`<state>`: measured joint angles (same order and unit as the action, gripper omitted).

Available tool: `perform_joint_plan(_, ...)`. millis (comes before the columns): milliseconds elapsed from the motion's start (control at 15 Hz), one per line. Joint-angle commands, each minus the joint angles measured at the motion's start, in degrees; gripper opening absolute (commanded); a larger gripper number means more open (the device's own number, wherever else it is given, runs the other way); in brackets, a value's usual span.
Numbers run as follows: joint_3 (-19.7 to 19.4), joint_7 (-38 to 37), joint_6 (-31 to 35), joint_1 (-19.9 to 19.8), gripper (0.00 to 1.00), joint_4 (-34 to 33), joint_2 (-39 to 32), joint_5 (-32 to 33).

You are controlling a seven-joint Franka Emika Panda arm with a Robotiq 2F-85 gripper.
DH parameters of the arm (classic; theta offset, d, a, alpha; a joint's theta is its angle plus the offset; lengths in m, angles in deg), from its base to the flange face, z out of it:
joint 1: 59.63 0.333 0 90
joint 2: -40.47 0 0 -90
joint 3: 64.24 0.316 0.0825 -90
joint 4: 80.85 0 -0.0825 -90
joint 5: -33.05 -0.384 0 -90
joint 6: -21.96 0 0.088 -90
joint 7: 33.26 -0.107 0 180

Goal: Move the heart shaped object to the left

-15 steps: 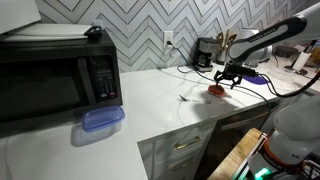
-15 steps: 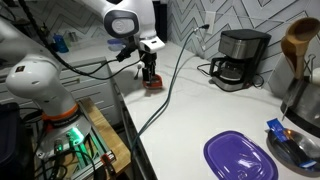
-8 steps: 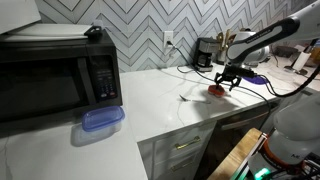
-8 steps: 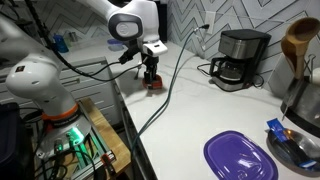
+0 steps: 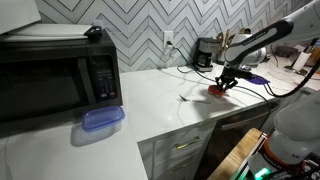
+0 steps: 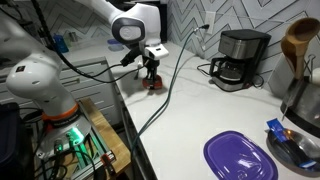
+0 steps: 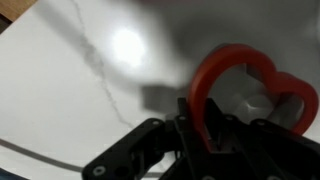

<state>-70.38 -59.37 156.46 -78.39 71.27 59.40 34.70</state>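
Note:
The heart shaped object [image 7: 238,52] is a red-orange hollow ring lying on the white marble counter [image 7: 60,90]. In the wrist view its left wall runs down between my gripper's [image 7: 200,128] dark fingers, which press it from both sides. In both exterior views the heart [image 5: 214,90] [image 6: 153,87] lies near the counter's front edge, directly under the lowered gripper [image 5: 222,84] [image 6: 151,80], which partly hides it.
A black microwave [image 5: 55,75] and a blue flat container [image 5: 102,118] stand far along the counter. A coffee maker [image 6: 238,58], a purple flat object [image 6: 240,157] and a cable [image 6: 178,70] lie on the other side. The counter edge [image 6: 125,110] is close by.
The fingers have come together around the heart's wall; a second ago they stood wide. The arm has moved down a little and the heart is still on the counter.

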Motion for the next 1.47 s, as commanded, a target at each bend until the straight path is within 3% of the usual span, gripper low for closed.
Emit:
perform_joint_plan(0, -0.47, 0.16, 1.65, 0.61, 0.0, -0.21, -1.48, -0.2)
perform_joint_plan(267, -0.42, 0.58, 0.8, 0.95, 0.03, -0.41, 0.16, -0.41)
perform_joint_plan(600, 0.05, 2.75, -3.9, 2.4, 0.03, -0.04, 7.32, -1.16)
perform_joint_plan(867, 0.49, 7.59, -9.75, 5.18, 0.03, 0.59, 13.97, -2.3)
perform_joint_plan(1400, 5.97, 13.86, -12.75, 12.63, 0.03, 0.6, 21.1, -1.74)
